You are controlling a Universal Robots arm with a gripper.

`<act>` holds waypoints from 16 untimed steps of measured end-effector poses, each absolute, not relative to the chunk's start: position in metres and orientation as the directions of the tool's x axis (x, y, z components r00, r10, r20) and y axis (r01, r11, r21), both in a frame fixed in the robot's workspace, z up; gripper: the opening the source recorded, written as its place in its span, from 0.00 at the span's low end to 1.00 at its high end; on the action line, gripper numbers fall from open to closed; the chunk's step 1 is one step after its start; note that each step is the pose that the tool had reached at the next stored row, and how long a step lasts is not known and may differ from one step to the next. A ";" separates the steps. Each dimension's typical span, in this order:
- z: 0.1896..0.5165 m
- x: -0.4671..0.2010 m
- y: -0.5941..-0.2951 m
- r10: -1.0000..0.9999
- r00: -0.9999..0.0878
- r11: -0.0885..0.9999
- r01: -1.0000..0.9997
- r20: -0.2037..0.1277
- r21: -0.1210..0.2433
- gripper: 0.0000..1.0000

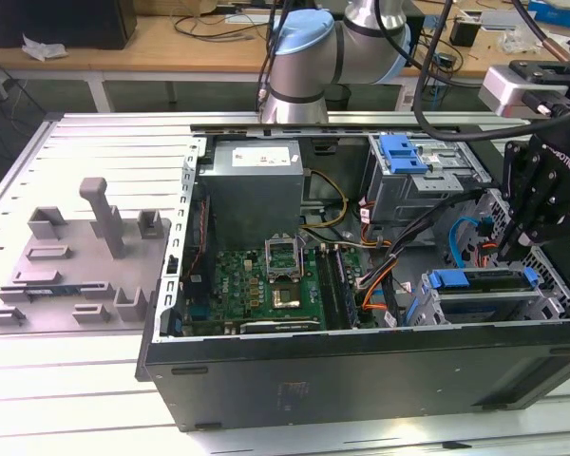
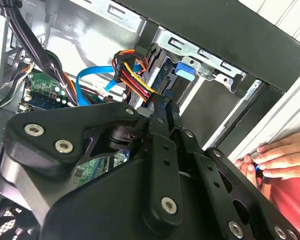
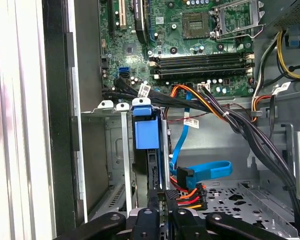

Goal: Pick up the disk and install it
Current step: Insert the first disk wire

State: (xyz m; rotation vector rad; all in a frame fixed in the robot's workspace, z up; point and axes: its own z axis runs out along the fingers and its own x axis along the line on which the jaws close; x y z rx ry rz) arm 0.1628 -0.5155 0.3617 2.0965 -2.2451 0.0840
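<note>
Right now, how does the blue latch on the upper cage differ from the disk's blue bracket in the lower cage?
The blue latch lies atop the upper cage; the disk sits slotted in the lower cage. The gripper hangs right at the disk, apart from the latch. Latch looks broad and stepped; the disk's bracket shows as a narrow bar. Both are blue.

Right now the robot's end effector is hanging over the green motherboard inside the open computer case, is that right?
Not quite. The end effector hangs over the metal drive cage, at the exterior view's right end of the open computer case. It is not over the green motherboard, which sits further towards that view's left. The exterior view shows this.
</note>
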 end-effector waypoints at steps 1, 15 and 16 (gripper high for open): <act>0.362 0.163 -0.516 -0.994 -0.068 0.069 -0.998 0.087 0.007 0.16; 0.361 0.164 -0.519 -0.994 -0.068 0.069 -0.998 0.088 0.007 0.16; 0.361 0.164 -0.519 -0.994 -0.068 0.069 -0.998 0.088 0.007 0.16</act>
